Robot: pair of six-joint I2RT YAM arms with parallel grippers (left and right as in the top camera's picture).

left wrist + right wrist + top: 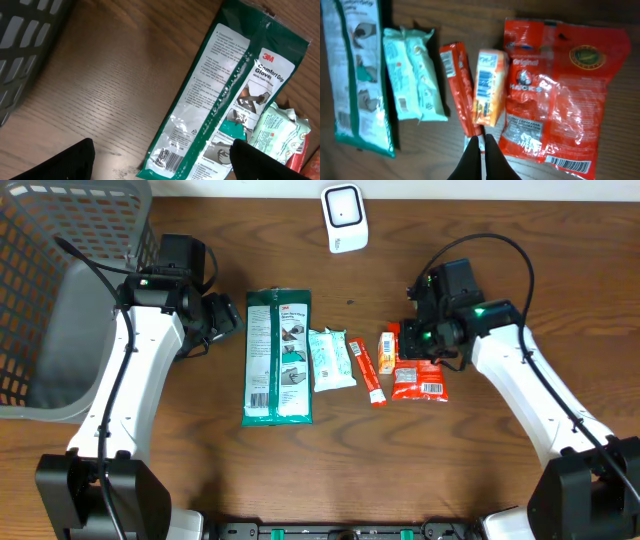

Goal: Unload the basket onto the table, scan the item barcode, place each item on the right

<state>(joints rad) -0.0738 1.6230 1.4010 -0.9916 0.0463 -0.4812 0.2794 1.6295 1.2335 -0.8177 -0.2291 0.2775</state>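
I'm hovering the left gripper point(162, 162), spread wide, beside the glove pack point(220, 95) lying barcode-up at the row's 9 o'clock. The scanner point(344, 218) is waiting at 12. The right gripper point(480, 145) is pinched empty above the orange box point(489, 92) (probably next).

I hold my left gripper point(161, 150) wide open, raised toward the left edge of the table point(500, 220). My right gripper point(481, 140) is pinched fully closed, right of centre.

Left arm point(125, 390) and right arm point(530, 385) have white shells, black joints (green lights).
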